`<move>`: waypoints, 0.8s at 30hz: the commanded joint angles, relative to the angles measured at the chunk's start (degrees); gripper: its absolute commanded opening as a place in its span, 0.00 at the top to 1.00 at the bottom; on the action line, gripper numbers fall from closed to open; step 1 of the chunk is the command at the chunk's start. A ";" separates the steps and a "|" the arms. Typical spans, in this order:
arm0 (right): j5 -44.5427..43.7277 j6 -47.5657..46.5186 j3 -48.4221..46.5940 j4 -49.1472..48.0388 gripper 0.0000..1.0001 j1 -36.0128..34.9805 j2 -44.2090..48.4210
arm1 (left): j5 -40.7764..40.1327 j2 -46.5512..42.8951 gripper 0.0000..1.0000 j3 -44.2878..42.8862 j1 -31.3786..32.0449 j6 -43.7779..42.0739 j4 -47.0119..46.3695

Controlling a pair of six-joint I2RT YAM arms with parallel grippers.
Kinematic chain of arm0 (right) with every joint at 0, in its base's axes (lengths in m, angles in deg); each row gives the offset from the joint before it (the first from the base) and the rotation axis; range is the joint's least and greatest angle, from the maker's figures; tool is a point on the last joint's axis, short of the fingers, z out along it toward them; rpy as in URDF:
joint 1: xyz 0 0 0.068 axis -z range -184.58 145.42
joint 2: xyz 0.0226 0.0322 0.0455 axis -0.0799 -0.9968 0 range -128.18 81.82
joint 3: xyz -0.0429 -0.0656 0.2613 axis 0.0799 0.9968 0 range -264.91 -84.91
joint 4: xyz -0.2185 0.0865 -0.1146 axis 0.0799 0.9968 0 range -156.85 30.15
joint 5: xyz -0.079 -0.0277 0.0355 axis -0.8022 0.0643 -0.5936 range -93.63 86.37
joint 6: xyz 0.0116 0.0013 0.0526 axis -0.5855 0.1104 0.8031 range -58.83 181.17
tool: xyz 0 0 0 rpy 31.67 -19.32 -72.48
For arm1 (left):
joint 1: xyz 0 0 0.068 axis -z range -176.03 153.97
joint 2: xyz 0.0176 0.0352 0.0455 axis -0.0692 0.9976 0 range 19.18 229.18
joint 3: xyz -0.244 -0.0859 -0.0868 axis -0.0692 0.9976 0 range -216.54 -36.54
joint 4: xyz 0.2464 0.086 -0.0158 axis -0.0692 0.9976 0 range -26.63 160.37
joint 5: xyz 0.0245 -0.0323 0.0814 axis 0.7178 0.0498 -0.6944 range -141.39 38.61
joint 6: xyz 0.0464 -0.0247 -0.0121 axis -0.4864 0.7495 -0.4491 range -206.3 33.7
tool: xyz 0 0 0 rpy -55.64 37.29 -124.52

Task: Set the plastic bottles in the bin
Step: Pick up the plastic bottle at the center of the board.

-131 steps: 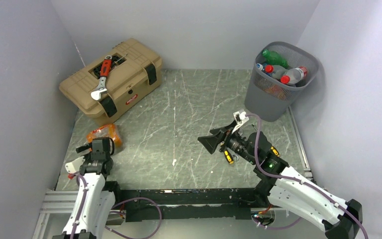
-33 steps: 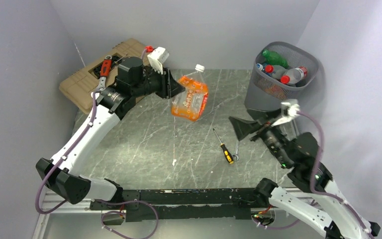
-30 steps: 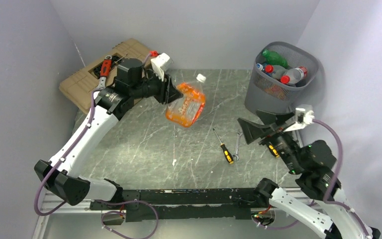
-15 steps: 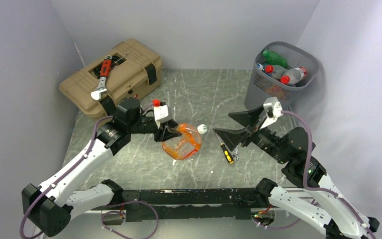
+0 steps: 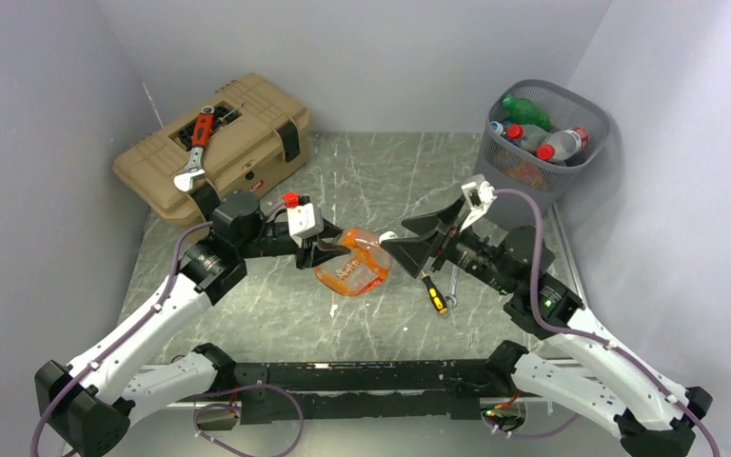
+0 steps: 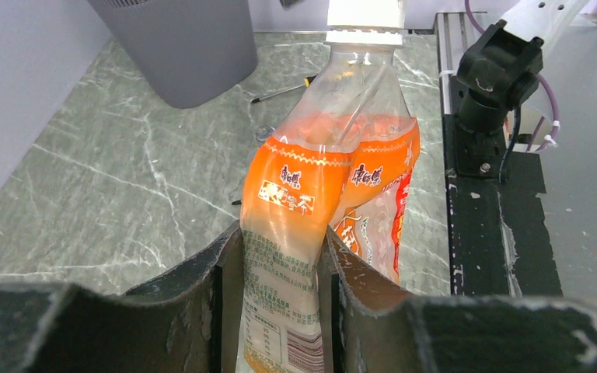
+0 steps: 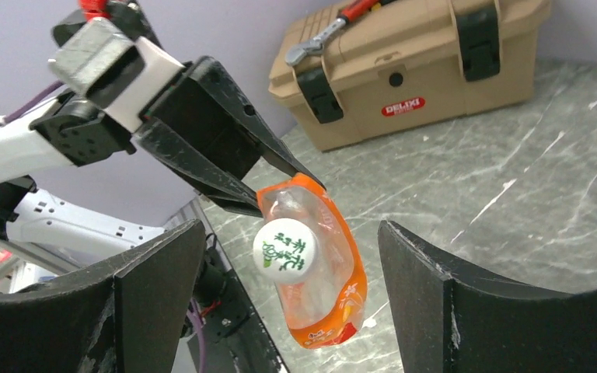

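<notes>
Top external: right tool advanced, flanking bottle.

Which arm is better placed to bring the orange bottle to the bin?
Right. The open right end effector faces the cap of the bottle, and the bin stands on its side. The left end effector holds the bottle.

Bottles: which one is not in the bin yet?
The crushed orange-labelled bottle clamped in the left gripper; the other bottles lie inside the bin.

Crushed orange-label bottle hangs mid-table; grey mesh bin holds other bottles.
</notes>
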 commanded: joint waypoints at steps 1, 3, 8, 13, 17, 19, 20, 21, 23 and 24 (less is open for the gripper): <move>-1.61 4.83 0.82 -6.52 0.16 -0.26 -1.81 | -3.90 -1.57 1.00 0.00 0.76 -0.28 -2.41; -1.68 5.21 1.00 -7.10 0.19 -0.30 -2.56 | -5.66 -2.33 1.00 0.51 1.15 -0.43 -2.69; -0.76 5.80 0.60 -7.49 0.23 -0.26 -5.30 | -9.04 -2.60 1.00 0.65 2.13 -0.50 -2.68; -3.08 6.84 1.72 -8.03 0.34 -0.34 -6.76 | -10.53 -2.67 1.00 0.10 2.59 -0.98 -1.63; -3.28 7.28 2.10 -8.95 0.37 -0.35 -7.38 | -12.22 -3.90 1.00 0.88 2.77 -0.99 -2.64; -2.84 7.33 2.02 -9.03 0.35 -0.34 -7.91 | -12.95 -4.20 1.00 1.05 2.92 -0.71 -3.03; -2.74 7.63 2.24 -9.42 0.35 -0.35 -7.97 | -13.11 -4.34 1.00 1.16 2.96 -0.64 -3.33; -2.88 7.82 2.43 -9.78 0.36 -0.34 -8.00 | -13.12 -4.37 1.00 1.26 2.96 -0.56 -3.46; -3.19 8.00 3.11 -10.49 0.42 -0.43 -8.11 | -12.86 -4.31 1.00 1.28 3.03 -0.45 -3.63; -3.36 8.11 3.30 -10.68 0.46 -0.44 -8.23 | -12.65 -4.25 1.00 1.28 3.03 -0.50 -3.68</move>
